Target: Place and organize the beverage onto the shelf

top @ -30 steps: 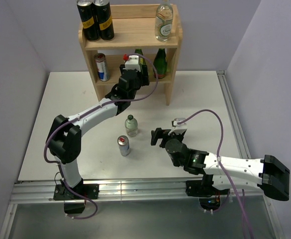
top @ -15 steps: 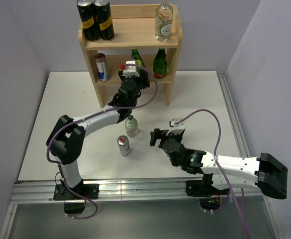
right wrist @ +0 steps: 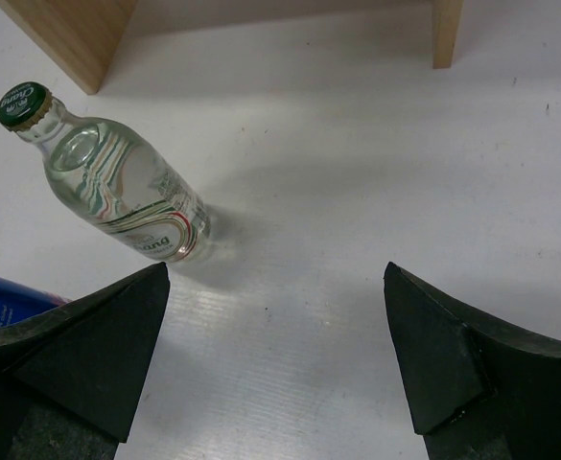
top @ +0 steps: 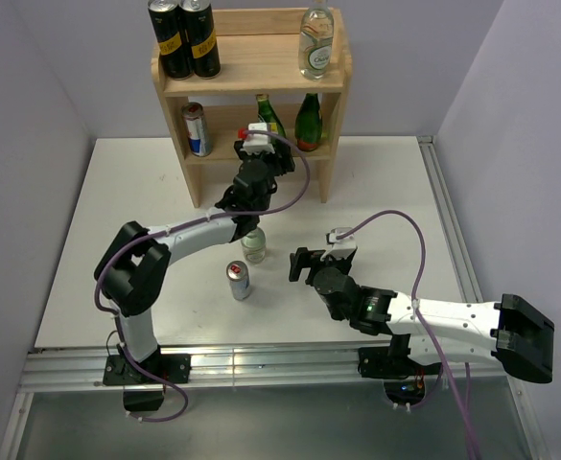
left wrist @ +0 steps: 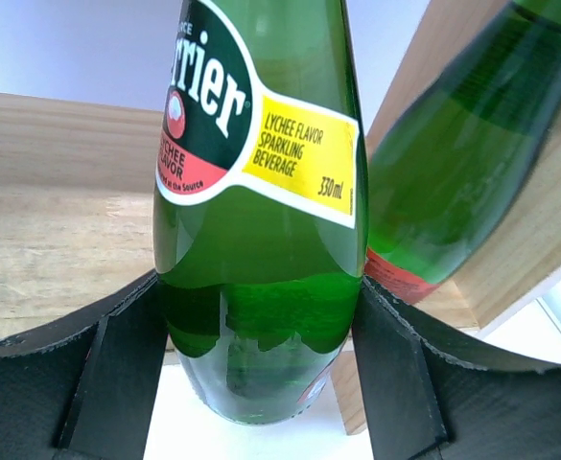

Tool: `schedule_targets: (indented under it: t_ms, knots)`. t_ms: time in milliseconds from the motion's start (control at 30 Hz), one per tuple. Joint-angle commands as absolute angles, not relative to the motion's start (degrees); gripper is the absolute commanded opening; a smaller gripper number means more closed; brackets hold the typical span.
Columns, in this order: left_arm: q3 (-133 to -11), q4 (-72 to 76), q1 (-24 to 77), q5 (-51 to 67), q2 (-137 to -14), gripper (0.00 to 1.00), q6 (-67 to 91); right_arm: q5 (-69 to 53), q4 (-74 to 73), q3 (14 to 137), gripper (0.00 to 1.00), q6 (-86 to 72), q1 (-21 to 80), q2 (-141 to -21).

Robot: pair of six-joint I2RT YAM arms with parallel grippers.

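The white tabletop (top: 117, 240) is carrying a pale two-tier wooden shelf (top: 261, 48) at the middle of its far edge. The left claw (left wrist: 261, 364) is reaching into the lower tier, gripping a green glass sparkling-water bottle (left wrist: 261, 192) low on its body, just beside a second green bottle (left wrist: 453, 172). Whether its base is resting on the board cannot be told. The right claw (right wrist: 273, 273) is hanging wide open and empty near a clear glass bottle (right wrist: 127, 192) and a blue can (right wrist: 2, 297) mid-tabletop. Releasing while tilted, or dragging a finger out, risks toppling the tall bottle into its neighbour or off the tier's front edge.
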State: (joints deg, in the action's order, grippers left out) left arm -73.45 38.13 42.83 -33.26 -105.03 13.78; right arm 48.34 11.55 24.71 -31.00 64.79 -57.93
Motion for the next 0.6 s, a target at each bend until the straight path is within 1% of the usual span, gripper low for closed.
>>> schedule_targets:
  t_ms: [0,200,567]
  knots:
    - [-72.07,32.96,45.35,-31.03,-109.16,0.0,14.15,49.13,13.27,24.61,1.0,-31.29,64.42,-56.95]
    - [-74.79,31.73,45.35,-30.94,-113.02,0.0,12.92,49.3,13.18,24.17,1.0,-31.38,64.51,-55.9]
    - [-82.35,32.08,45.09,-34.89,-120.67,0.0,7.39,49.57,13.09,23.64,1.0,-31.2,64.42,-54.93]
